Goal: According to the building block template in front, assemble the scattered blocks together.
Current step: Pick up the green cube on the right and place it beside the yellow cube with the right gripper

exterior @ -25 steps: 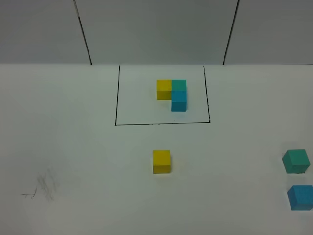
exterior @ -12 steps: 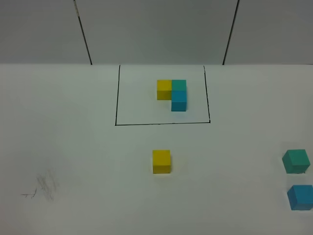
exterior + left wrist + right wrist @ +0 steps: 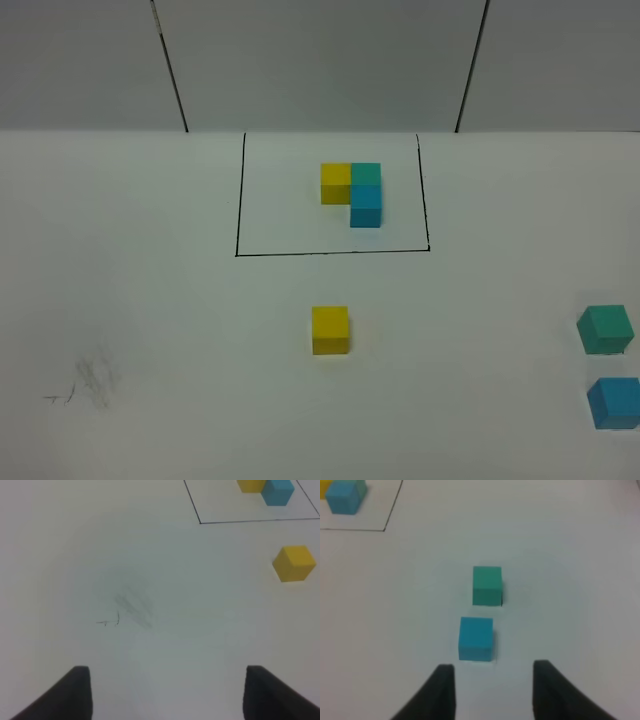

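I'm seeing only the tips of my left pincer [image 3: 168, 675], standing apart, with the matte yellow cube [image 3: 294, 563] lying well ahead, rightward. My right pincer [image 3: 493, 667] is gaping empty just behind the sky-blue cube [image 3: 476, 637], teal-green cube [image 3: 487, 585] beyond it, black-framed template [image 3: 344, 501] cropped farther ahead.

Setting: a laboratory test station. Evidence: bare white surface [image 3: 150, 300] marked with a ruled black frame [image 3: 330, 252] (grey scuffs [image 3: 92, 382] too), plain grey wall panels [image 3: 320, 60] behind.
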Robot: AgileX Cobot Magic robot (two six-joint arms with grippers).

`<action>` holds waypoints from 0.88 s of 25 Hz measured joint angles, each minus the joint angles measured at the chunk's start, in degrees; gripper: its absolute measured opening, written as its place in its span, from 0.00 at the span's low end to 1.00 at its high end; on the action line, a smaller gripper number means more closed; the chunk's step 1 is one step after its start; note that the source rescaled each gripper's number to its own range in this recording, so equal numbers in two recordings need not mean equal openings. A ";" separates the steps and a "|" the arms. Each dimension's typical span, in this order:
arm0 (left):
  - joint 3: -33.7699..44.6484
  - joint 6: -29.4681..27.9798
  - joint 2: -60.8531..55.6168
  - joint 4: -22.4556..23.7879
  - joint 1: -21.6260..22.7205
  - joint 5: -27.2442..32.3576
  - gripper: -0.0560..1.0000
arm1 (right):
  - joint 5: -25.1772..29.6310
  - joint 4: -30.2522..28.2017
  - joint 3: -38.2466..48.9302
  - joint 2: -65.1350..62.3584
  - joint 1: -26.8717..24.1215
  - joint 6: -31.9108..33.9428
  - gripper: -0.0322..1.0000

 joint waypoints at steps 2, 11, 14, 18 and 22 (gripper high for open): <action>0.00 0.00 0.00 0.00 0.00 0.00 0.43 | -0.08 -0.11 0.00 2.51 0.00 0.00 0.34; 0.00 0.00 0.00 0.00 0.00 0.00 0.43 | -13.43 -1.71 -8.43 27.59 0.00 0.36 0.93; 0.00 0.00 0.00 0.00 0.00 0.00 0.43 | -15.16 -3.70 -12.78 39.97 0.00 0.36 0.92; 0.00 0.00 0.00 0.00 0.00 0.00 0.43 | -15.79 -6.22 -19.26 55.99 0.00 0.00 0.87; 0.00 0.00 0.00 0.00 0.00 0.00 0.43 | -14.10 -4.72 -27.00 69.63 0.00 -4.14 0.86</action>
